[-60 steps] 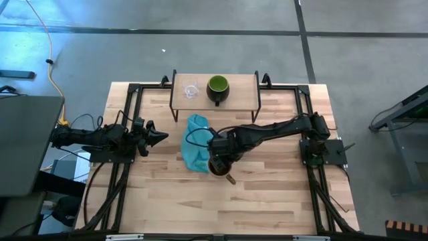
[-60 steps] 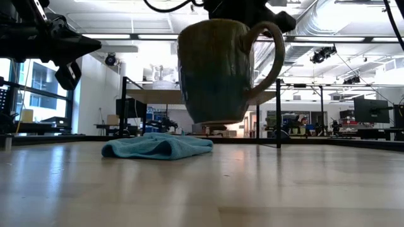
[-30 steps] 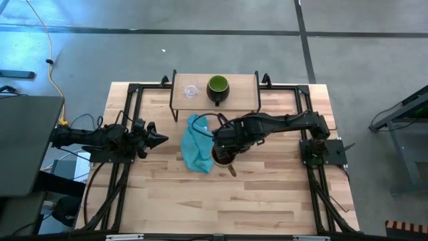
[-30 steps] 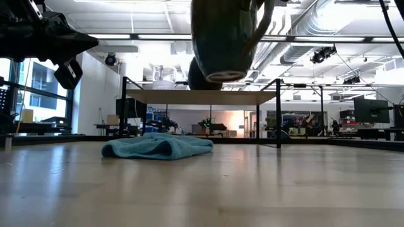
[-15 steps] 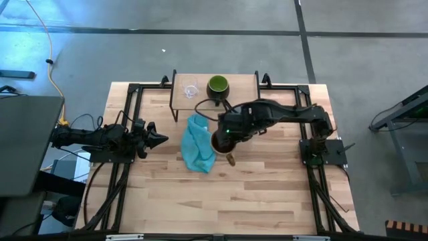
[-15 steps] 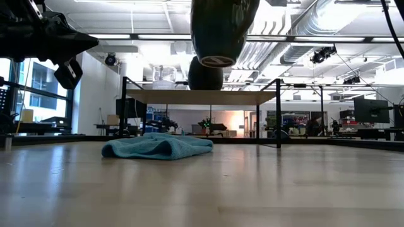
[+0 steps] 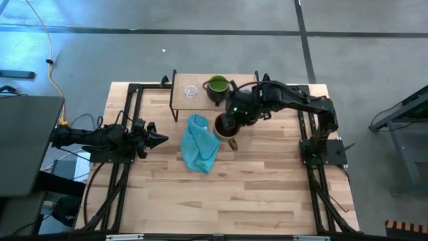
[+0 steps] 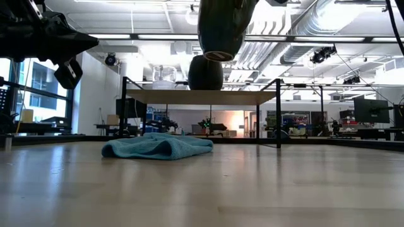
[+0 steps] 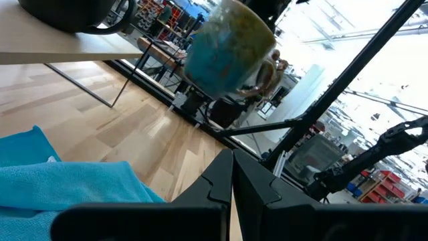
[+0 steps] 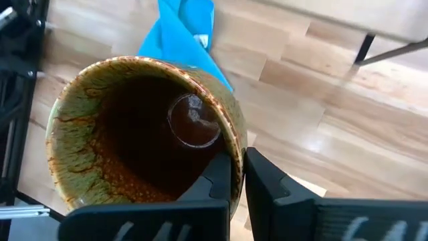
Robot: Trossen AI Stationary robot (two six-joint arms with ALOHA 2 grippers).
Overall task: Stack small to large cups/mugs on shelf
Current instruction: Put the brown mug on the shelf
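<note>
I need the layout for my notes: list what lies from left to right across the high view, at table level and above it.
Left gripper, waiting at the table's left side → teal cloth → olive-tan mug held in the air by the right gripper → right arm's base.

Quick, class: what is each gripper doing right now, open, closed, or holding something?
Left gripper: closed, holding nothing, waiting at the table's left side.
Right gripper: closed on the rim of the olive-tan mug, held in the air near the shelf.
</note>
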